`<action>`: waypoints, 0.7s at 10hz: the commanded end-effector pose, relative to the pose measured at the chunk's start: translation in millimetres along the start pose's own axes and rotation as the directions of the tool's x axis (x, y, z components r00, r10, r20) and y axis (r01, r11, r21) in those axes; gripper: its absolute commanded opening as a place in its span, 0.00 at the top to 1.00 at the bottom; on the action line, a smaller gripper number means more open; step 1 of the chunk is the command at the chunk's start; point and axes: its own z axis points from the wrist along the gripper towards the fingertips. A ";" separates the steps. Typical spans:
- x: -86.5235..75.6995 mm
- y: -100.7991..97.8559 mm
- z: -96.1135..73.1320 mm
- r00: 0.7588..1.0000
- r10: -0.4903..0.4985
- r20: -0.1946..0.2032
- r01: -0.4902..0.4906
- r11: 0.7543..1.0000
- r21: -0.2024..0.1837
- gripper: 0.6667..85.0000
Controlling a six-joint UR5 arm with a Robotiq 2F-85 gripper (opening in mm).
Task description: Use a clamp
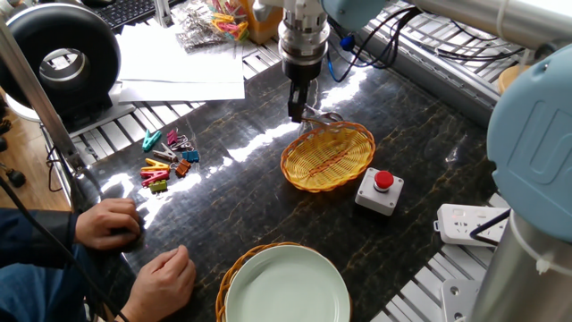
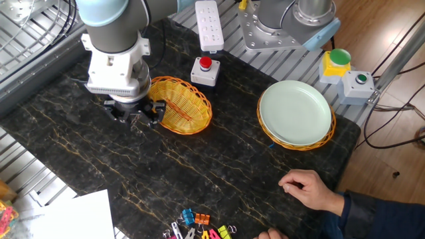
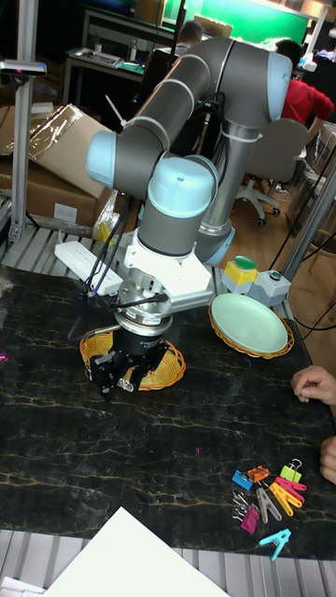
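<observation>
A yellow wicker basket (image 1: 332, 161) (image 2: 183, 106) (image 3: 169, 367) sits on the dark marble table. My gripper (image 1: 297, 111) (image 2: 135, 115) (image 3: 116, 378) hangs at the basket's far rim, pointing down, partly open at the clamp (image 1: 321, 116). The clamp is small and silvery, and its thin looped wire arms reach out over the rim. Whether its mouth bites the wicker I cannot tell. In the tall fixed view the fingers hide most of the clamp.
A red button box (image 1: 379, 190) stands beside the basket. A pale green plate (image 1: 286, 286) rests in a wicker tray near the front. Coloured pegs (image 1: 166, 164) lie at the left, close to a person's hands (image 1: 112, 222). A white power strip (image 1: 465, 224) lies at the right.
</observation>
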 end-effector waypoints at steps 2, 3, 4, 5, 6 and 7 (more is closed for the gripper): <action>1.3 6.3 -12.2 0.999 -0.040 0.028 0.041 0.999 -0.036 0.35; 0.8 9.2 -15.2 0.998 -0.049 0.041 0.051 0.997 -0.049 0.34; 0.4 11.2 -16.7 0.997 -0.064 0.052 0.067 0.996 -0.058 0.30; -1.0 11.5 -16.0 0.995 -0.075 0.064 0.079 0.995 -0.059 0.25; -0.4 10.0 -13.9 0.993 -0.099 0.071 0.103 0.993 -0.054 0.13; -2.7 9.9 -12.6 0.990 -0.108 0.086 0.113 0.992 -0.054 0.04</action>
